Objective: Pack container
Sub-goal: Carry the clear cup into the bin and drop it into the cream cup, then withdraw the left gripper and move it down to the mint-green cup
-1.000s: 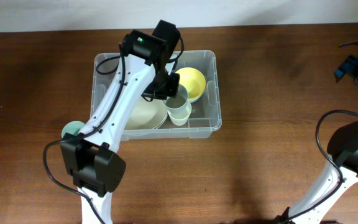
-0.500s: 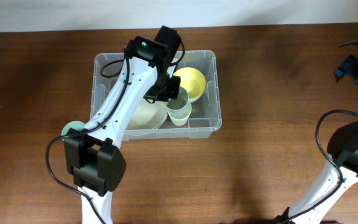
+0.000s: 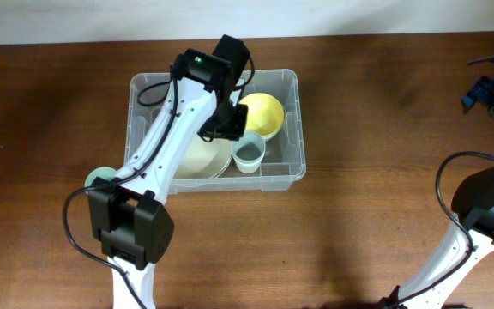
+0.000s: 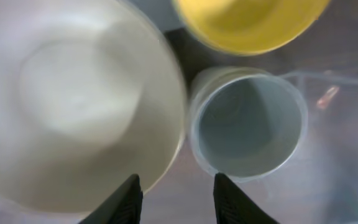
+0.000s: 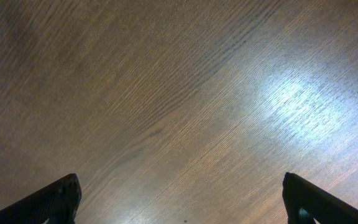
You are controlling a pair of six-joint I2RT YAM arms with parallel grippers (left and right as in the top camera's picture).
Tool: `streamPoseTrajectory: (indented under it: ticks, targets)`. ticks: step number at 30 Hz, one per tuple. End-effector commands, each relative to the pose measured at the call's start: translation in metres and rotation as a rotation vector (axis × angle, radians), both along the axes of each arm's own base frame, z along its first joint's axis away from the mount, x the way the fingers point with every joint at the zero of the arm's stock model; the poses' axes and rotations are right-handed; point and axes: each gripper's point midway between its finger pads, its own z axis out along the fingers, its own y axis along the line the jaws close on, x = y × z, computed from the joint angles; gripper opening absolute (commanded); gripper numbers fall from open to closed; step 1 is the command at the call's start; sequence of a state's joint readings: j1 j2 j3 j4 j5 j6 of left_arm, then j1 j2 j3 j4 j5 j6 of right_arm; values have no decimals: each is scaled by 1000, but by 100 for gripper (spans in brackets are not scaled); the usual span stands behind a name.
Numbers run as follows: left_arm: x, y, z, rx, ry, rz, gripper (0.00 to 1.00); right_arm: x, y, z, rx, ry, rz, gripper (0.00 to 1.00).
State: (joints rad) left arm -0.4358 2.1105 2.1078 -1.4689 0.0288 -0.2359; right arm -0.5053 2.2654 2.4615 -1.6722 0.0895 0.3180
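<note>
The container (image 3: 142, 84) is a clear plastic tub at the table's middle back. In it are a yellow bowl (image 3: 266, 112), a cream plate (image 3: 197, 159) and a pale grey cup (image 3: 249, 154), upright. My left gripper (image 3: 230, 127) hangs over the tub, just above and left of the cup. In the left wrist view its fingers (image 4: 179, 200) are open and empty, over the tub floor between the plate (image 4: 73, 106) and the cup (image 4: 247, 124), with the yellow bowl (image 4: 247, 22) beyond. My right gripper (image 5: 182, 194) is wide open over bare wood.
A pale green round piece (image 3: 99, 178) sits on the table left of the tub, partly hidden by the left arm. The right arm (image 3: 487, 206) stands at the right edge, with cables and dark gear (image 3: 487, 90) at the back right.
My left gripper has moved slightly down and opened beside the pale cup, which now stands free in the tub. The right arm has not moved.
</note>
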Motion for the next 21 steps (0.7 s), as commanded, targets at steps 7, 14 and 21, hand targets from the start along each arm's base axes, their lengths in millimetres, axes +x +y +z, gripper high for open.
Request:
streamPoseTrajectory:
  ticks: [7,14,21]
  targets:
    - [16,139,48,190,-39,379,41,-2,0,8,-17,-13,-8,99]
    - [1,231,65,106,-28,628,41,-2,0,8,-17,-13,-8,99]
    - [-75,306,46,121,117,973,41,-2,0,8,-17,-13,-8,99]
